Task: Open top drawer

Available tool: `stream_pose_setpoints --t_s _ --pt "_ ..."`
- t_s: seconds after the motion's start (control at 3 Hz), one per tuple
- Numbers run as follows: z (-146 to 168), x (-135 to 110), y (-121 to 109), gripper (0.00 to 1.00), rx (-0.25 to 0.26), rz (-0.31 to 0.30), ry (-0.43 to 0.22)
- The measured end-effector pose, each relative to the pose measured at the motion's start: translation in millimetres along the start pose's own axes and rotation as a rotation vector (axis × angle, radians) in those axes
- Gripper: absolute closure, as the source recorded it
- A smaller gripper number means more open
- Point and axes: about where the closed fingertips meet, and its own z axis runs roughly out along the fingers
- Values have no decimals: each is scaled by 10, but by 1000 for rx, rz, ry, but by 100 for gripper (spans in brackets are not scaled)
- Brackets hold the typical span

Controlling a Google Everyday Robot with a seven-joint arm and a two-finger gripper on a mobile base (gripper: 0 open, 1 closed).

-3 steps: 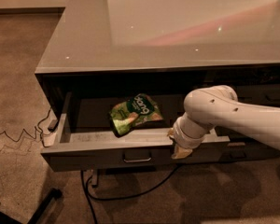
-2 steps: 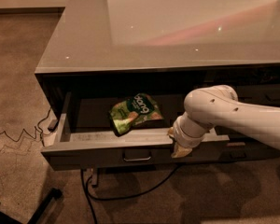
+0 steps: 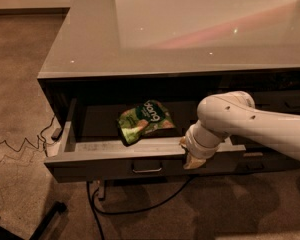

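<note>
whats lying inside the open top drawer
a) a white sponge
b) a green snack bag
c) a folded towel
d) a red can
b: a green snack bag lies in the tray of the pulled-out top drawer, while the end effector sits at the front panel's top edge, right of the metal pull.

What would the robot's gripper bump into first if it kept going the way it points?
The gripper points downward at the front edge of the top drawer. It looks pressed against that front, so going on it would probably hit the drawer front first, though depth is unclear.
</note>
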Motion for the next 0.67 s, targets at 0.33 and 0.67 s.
stream_pose_setpoints --t_s 0.33,0.67 --pt "0 -41 112 39 -11 -17 13" --pt "-22 -45 109 16 -11 -17 13"
